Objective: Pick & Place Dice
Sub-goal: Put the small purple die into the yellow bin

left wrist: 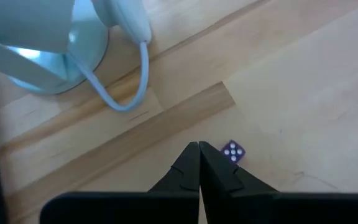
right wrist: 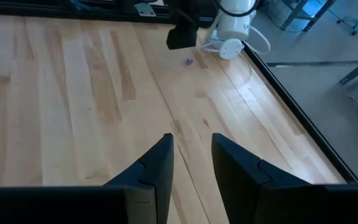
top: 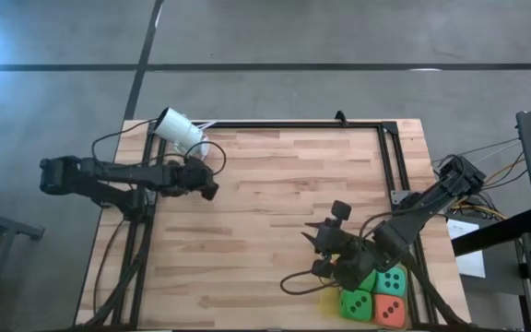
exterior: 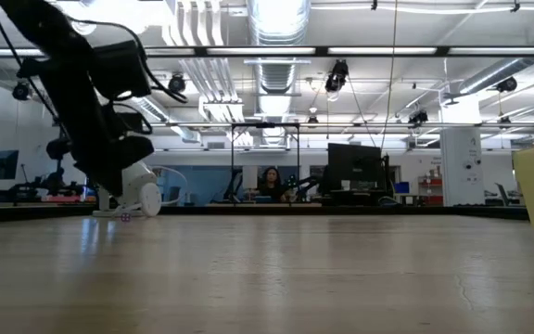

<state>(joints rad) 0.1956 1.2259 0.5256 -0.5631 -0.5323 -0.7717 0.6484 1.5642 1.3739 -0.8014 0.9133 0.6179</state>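
The left end effector (top: 212, 190) is positioned over the far-left area of the light wooden plank tabletop (top: 275, 198), beside a white cylindrical camera on a round base (top: 181, 131). Its two dark fingers (left wrist: 197, 163) are pressed together with nothing between them. A tiny purple die with white pips (left wrist: 233, 151) lies on the wood just beside the fingertips.

The right end effector (right wrist: 190, 149) is near the tabletop's near-right area. Its fingers stand slightly apart and the gap between them is vacant.

The dice are grouped at the near-right corner of the tabletop, just beside the right arm: a bright green soft cube with dark pips (top: 356, 305), a teal soft cube (top: 393, 280), and an orange-red soft cube (top: 390, 312), placed side by side and touching. A second green cube (top: 369, 279) is partly hidden under the arm.
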